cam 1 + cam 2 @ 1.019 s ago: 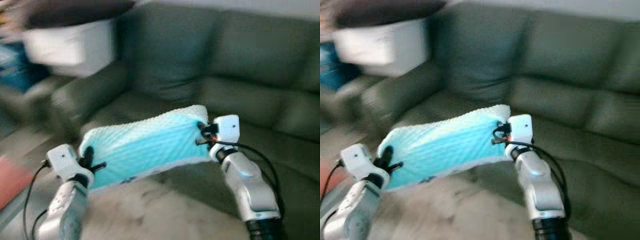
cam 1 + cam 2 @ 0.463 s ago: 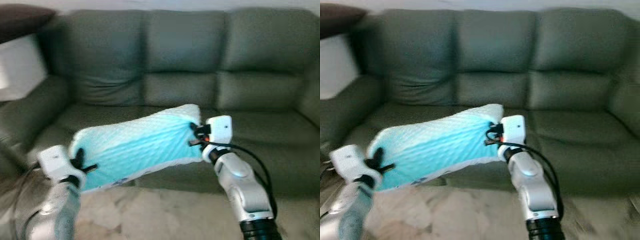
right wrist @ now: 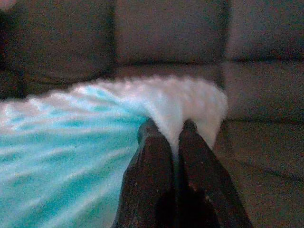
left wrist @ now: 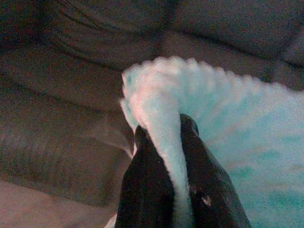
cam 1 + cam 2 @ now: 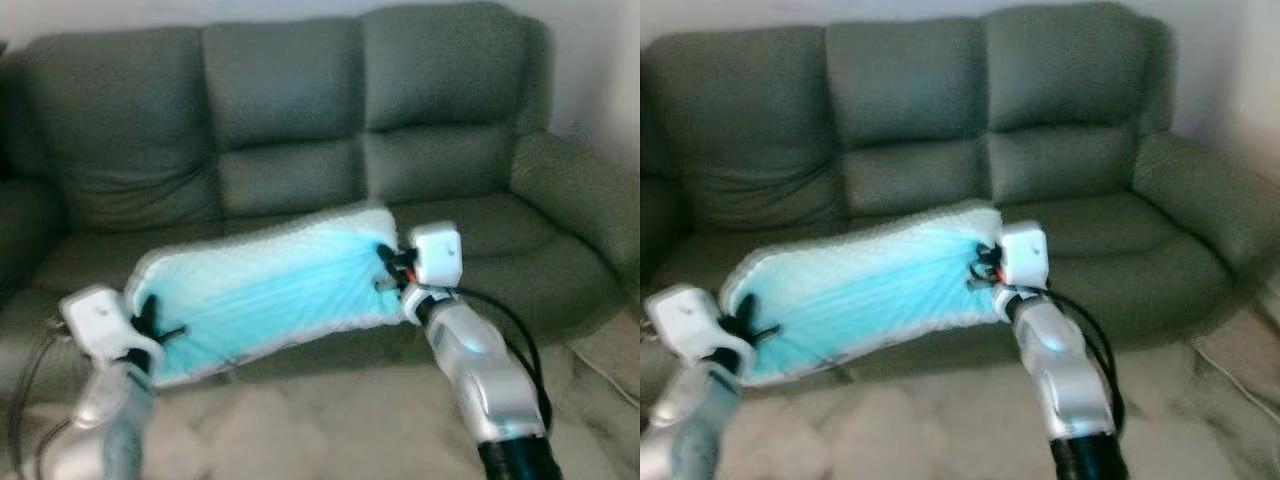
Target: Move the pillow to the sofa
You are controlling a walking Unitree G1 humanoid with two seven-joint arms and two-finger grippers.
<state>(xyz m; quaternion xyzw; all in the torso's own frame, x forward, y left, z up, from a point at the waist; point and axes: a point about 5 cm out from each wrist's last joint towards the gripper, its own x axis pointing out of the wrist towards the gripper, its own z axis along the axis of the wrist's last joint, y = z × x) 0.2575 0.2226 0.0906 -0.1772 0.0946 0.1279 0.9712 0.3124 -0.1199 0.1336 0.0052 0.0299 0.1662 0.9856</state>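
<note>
Pillow [image 5: 265, 295] hangs stretched between my two arms, in the air just in front of the green sofa [image 5: 300, 130]; left gripper [image 5: 152, 322] pinches its left end, right gripper [image 5: 388, 268] its right end.

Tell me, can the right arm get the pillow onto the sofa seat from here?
Probably yes. The right gripper and left gripper each pinch an end of the pillow, held just before the sofa, with nothing seen between.
</note>
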